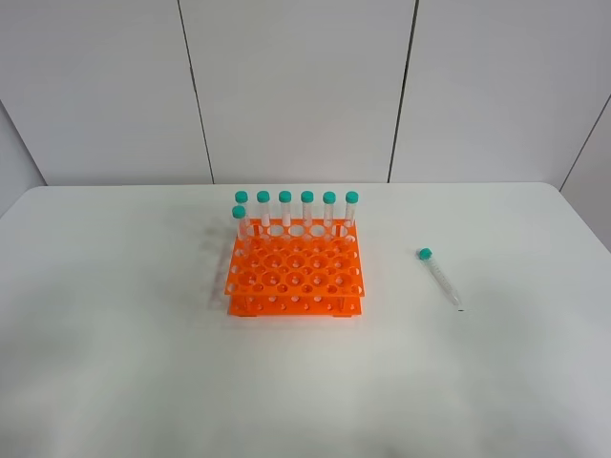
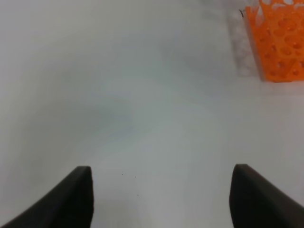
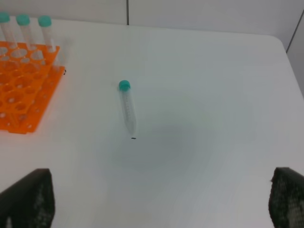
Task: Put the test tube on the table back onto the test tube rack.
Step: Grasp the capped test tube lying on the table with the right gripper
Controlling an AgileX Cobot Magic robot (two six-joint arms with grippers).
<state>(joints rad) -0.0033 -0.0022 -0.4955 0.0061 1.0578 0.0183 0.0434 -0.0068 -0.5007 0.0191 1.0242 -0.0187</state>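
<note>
The test tube (image 1: 439, 278) lies flat on the white table (image 1: 115, 334), to the right of the orange test tube rack (image 1: 294, 272), its teal cap pointing to the back. In the right wrist view the test tube (image 3: 127, 107) lies ahead of my right gripper (image 3: 161, 204), whose fingers stand wide apart with nothing between them; the rack (image 3: 23, 95) is off to one side. My left gripper (image 2: 161, 199) is open over bare table, well short of the rack (image 2: 280, 42). Neither arm shows in the exterior high view.
Several identical capped tubes (image 1: 296, 210) stand upright along the rack's back row, one of them a row nearer at the left end. White wall panels (image 1: 296, 86) rise behind the table's far edge.
</note>
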